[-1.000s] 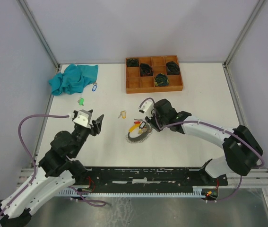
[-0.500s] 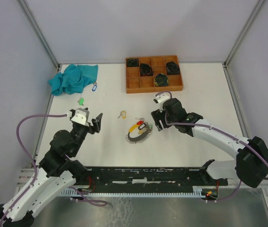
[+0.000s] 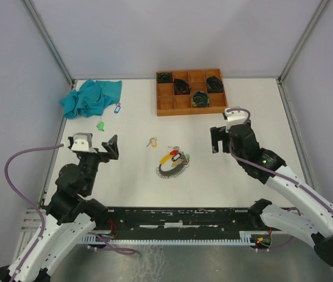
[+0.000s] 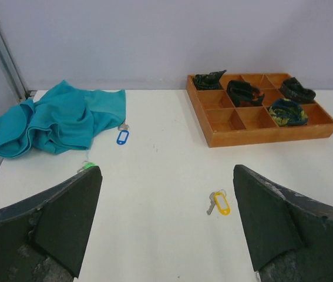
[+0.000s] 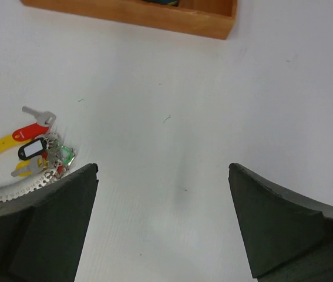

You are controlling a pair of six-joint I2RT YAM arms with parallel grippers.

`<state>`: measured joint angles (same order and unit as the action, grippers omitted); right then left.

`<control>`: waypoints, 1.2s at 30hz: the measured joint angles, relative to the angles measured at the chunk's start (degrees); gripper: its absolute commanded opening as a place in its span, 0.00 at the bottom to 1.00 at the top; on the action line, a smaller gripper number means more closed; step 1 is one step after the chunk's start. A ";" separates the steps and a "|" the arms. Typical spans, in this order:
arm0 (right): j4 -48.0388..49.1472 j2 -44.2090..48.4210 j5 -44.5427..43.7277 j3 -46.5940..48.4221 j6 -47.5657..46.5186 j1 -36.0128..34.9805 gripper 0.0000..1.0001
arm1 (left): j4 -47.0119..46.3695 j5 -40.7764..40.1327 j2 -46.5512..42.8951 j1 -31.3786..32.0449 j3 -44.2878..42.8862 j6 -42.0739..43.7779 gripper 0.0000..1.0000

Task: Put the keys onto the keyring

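Over table (image 3: 260, 100), left tool (image 4: 166, 170), right tool (image 5: 163, 167) hover wide.

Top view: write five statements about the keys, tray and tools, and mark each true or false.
1. The left tool and the right tool are both open and empty. True.
2. The yellow key lies in the tray. False: it lies on the table, apart from the tray.
3. The blue key lies beside the cloth. True.
4. Every tray compartment is filled. False: several are empty.
5. The right tool grips the keyring. False: the keyring lies on the table, apart from it.
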<state>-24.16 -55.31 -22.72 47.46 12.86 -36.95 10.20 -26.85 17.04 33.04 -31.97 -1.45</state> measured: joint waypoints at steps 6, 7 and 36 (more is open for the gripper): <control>-5.64 10.45 -7.58 -0.13 0.17 0.00 1.00 | -0.17 -0.04 -6.05 -1.09 -0.11 -3.08 0.99; -6.71 12.44 -8.81 -0.15 0.20 0.00 1.00 | -0.46 -0.02 -7.65 -1.20 -0.07 -3.32 0.99; -8.59 24.87 -14.58 -4.00 0.61 0.00 1.00 | -2.82 -1.53 -14.91 -2.47 1.73 -3.45 0.99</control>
<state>-32.75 -30.44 -37.30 43.46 13.47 -36.95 7.38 -28.38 2.13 30.57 -30.24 -4.91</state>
